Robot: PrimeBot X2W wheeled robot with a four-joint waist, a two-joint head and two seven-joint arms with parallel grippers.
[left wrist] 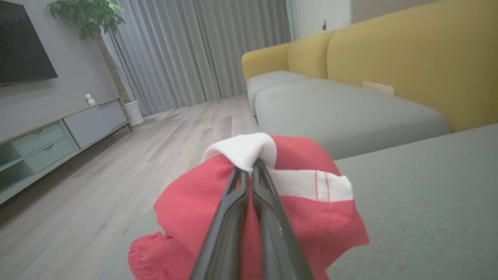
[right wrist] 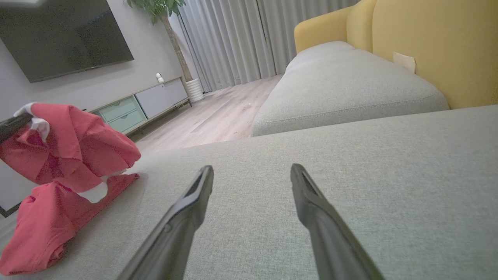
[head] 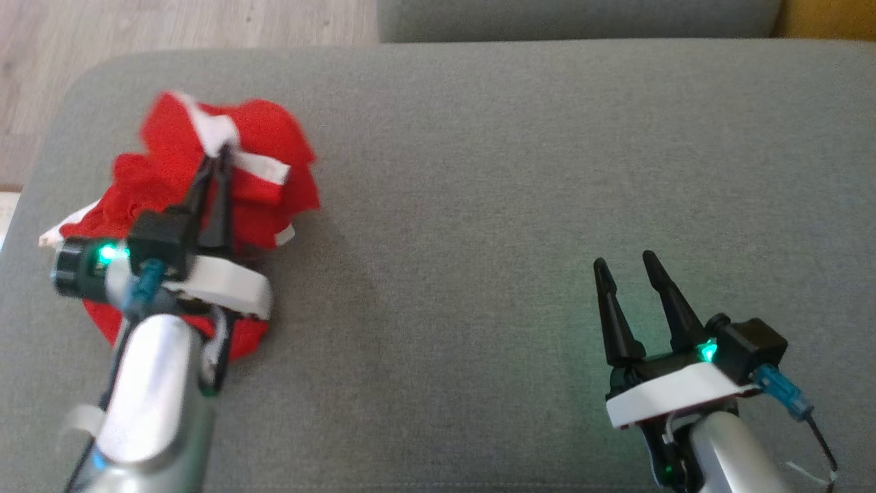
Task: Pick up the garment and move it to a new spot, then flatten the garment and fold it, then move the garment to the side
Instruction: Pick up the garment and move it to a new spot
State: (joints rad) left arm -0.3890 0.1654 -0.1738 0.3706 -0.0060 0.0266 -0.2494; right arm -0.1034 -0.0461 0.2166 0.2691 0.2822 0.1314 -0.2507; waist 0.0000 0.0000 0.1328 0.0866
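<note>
One white-trimmed fold of the red garment (head: 263, 130) is pinched between the closed fingers of the left gripper (head: 217, 156). The bunched cloth is partly raised off the grey cushion (head: 479, 171) close to its left edge, presumably so that it can be carried to a new spot. The right gripper (head: 624, 261) is held with its fingers spread apart and nothing between them, low over the bare cushion toward the near right corner, probably so that the carrying path is left clear.

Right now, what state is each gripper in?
Left gripper: shut on the garment, pinching its white trim.
Right gripper: open, holding nothing.
</note>
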